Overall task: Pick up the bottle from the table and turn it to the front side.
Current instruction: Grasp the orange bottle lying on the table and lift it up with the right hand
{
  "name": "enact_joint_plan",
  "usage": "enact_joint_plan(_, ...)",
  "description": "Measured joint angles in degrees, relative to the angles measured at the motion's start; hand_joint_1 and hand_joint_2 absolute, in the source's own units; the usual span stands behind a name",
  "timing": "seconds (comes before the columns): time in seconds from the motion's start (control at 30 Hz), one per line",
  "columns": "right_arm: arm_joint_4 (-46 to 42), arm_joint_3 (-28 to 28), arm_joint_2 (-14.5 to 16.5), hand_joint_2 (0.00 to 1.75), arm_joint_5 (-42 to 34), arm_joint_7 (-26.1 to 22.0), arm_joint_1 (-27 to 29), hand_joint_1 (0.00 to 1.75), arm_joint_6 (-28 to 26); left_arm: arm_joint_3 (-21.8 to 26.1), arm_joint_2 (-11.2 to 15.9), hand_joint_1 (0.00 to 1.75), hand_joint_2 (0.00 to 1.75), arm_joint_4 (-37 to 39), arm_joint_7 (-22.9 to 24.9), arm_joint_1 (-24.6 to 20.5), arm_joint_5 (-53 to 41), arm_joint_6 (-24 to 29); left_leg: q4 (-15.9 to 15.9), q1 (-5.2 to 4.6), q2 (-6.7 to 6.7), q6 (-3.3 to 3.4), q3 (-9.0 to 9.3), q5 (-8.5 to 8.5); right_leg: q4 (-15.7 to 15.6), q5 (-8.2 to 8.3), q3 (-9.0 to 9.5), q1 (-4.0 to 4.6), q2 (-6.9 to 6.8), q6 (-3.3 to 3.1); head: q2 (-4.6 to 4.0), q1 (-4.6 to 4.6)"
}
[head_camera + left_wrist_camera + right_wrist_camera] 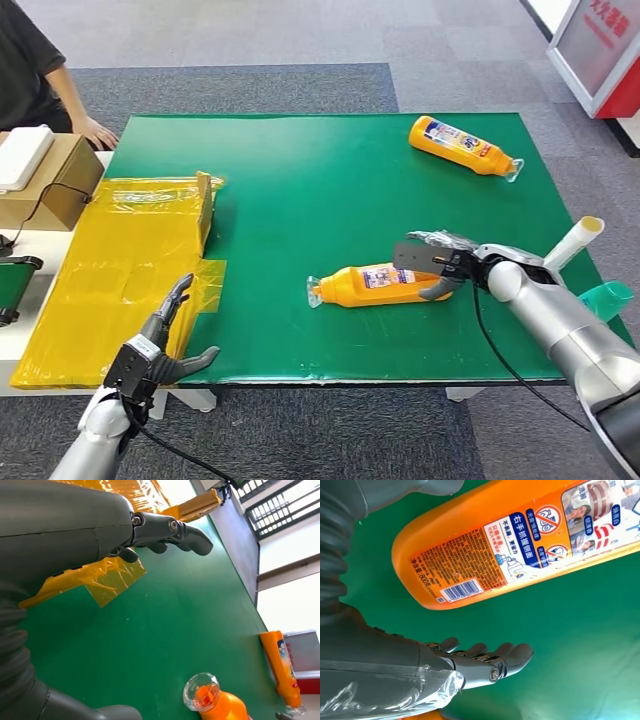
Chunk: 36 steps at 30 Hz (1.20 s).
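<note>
Orange plastic bottle (375, 284) lies mid-frame, barcode side up; right hand (440, 266) open beside its base, ready to grasp.

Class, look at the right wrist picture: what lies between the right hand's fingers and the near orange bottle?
Nothing but bare green table. The right wrist view shows an open strip of it separating the fingers from the bottle, which lies on its side.

Both arms are silver tubes entering from the lower corners of the head view, each trailing a thin black cable. The left hand (162, 340) has dark grey fingers with a black block at the wrist. The right hand (438, 265) shows grey ribbed cover, a screw at a finger, and clear wrap.
</note>
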Motion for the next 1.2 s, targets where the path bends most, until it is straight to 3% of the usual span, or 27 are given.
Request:
enact_joint_plan(0.43,4.2,2.4,0.5,1.75,-0.9,0.4,0.9,0.0,-2.9,-1.0,0.0,0.0,1.75,0.3,0.0,-0.9,0.1,-0.2,0.0,0.0,0.0,0.0,-0.02,0.0,0.0,0.0,0.01,0.0,0.0,0.0,0.0,-0.01)
enact_joint_plan(0.47,4.9,2.5,0.7,1.75,-0.7,0.4,0.9,0.12,-3.1,-1.0,0.0,0.0,1.75,0.3,0.1,-0.9,0.2,-0.2,0.0,0.0,0.0,0.0,-0.02,0.0,0.0,0.0,0.0,0.0,0.0,0.0,0.0,-0.01)
enact_joint_plan(0.57,6.9,2.6,1.3,1.75,-0.1,0.4,1.0,1.29,-4.0,-1.2,0.0,0.0,1.75,0.4,0.2,-1.1,0.2,-0.3,0.0,0.0,0.0,0.0,-0.01,0.0,0.0,0.0,0.0,0.0,0.0,0.0,0.0,-0.01)
enact_joint_plan(0.6,7.2,2.6,1.5,1.75,0.0,0.4,1.0,1.57,-4.1,-1.3,0.0,0.0,1.75,0.4,0.2,-1.1,0.2,-0.3,0.0,0.0,0.0,0.0,-0.01,0.0,0.0,0.0,0.01,0.01,0.0,0.0,0.0,-0.02)
enact_joint_plan(0.7,7.5,2.6,1.6,1.75,0.0,0.4,1.0,1.59,-4.3,-1.3,0.0,0.0,1.75,0.5,0.2,-1.1,0.2,-0.3,0.0,0.01,0.0,0.0,-0.01,0.0,0.0,0.0,0.01,0.01,0.0,0.0,0.0,-0.02)
enact_joint_plan(0.83,9.1,2.4,2.2,1.75,0.7,0.3,0.9,1.75,-5.8,-1.3,0.0,0.0,1.75,0.8,0.2,-1.2,0.3,-0.3,0.0,0.0,0.0,0.0,-0.01,0.0,0.0,0.0,0.02,0.0,0.0,0.0,0.0,-0.01)
enact_joint_plan(1.03,7.1,0.7,2.1,1.75,0.8,0.2,2.4,1.75,-8.8,-1.3,0.1,0.0,1.75,0.8,0.2,-0.9,0.3,-0.3,0.0,0.0,0.0,0.02,-0.02,0.02,0.0,0.04,0.03,0.0,-0.01,0.05,0.0,-0.01)
enact_joint_plan(1.2,1.7,-3.9,1.7,1.75,-2.8,-0.5,6.2,1.75,-12.7,-1.3,0.2,0.0,1.75,0.5,0.4,-0.2,0.4,-0.3,0.0,0.0,-0.01,0.02,-0.04,0.01,0.0,0.03,0.0,0.0,-0.02,0.05,0.0,0.0)
